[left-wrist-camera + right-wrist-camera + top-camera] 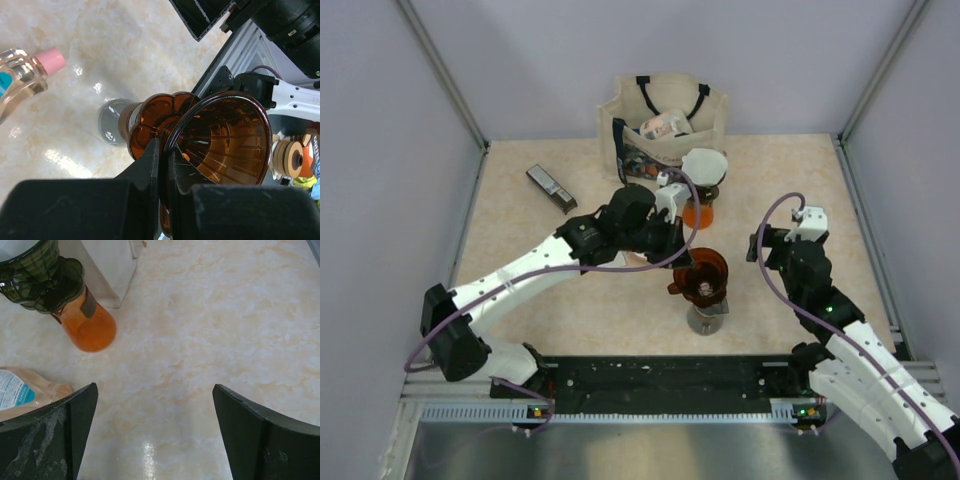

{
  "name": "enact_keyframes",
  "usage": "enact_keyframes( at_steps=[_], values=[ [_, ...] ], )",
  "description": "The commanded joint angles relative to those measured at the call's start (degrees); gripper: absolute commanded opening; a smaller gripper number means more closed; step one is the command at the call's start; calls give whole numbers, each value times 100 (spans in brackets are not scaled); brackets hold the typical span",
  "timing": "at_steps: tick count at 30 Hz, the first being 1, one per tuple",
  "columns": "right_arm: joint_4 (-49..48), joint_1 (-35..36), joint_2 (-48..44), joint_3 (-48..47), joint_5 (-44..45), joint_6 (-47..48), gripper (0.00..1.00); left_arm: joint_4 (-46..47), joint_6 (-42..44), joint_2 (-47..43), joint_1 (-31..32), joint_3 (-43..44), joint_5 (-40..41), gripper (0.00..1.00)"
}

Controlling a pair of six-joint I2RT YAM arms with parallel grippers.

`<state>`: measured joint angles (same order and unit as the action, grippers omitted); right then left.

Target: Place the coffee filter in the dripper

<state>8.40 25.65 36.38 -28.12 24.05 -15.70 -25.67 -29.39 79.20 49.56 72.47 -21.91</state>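
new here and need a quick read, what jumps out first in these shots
The amber dripper at the centre of the table, its rim pinched by the left claw, draws the eye first. Behind it an orange carafe is topped by a white filter, in front of a tote bag. The right claw hangs open over the table.

Left pincer (163,148) hides part of the dripper (225,140), seemingly its gripped rim.

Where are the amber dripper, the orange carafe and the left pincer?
amber dripper (225,135): left wrist view, ribbed inner wall of the cone.
orange carafe (90,332): right wrist view, its rounded belly.
left pincer (162,150): left wrist view, midway between fingertips shut on the dripper's rim.
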Motion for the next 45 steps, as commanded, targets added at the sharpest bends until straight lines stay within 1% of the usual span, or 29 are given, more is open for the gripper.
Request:
enact_keyframes(
  at_steps=[1, 11, 31, 35, 37, 39, 42, 45],
  values=[
    [-49, 37, -79, -124, 293, -82, 99, -175, 109, 315, 238, 514, 204, 0],
    [-23, 37, -70, -106, 328, -100, 99, -448, 179, 825, 431, 874, 275, 0],
    [47, 37, -131, -80, 398, -143, 99, -491, 117, 1282, 449, 1024, 205, 0],
    [47, 37, -131, -80, 398, -135, 99, -544, 135, 1300, 458, 1068, 214, 11],
    [47, 37, -131, -80, 407, -135, 99, -553, 144, 1282, 458, 1068, 187, 21],
    [47, 37, -122, -80, 407, -135, 99, -544, 153, 1273, 467, 1068, 178, 29],
    [39, 37, -140, -71, 407, -152, 99, -553, 161, 1265, 458, 1068, 179, 31],
    [47, 37, -149, -71, 407, -144, 99, -544, 188, 1247, 484, 1068, 135, 39]
  ],
)
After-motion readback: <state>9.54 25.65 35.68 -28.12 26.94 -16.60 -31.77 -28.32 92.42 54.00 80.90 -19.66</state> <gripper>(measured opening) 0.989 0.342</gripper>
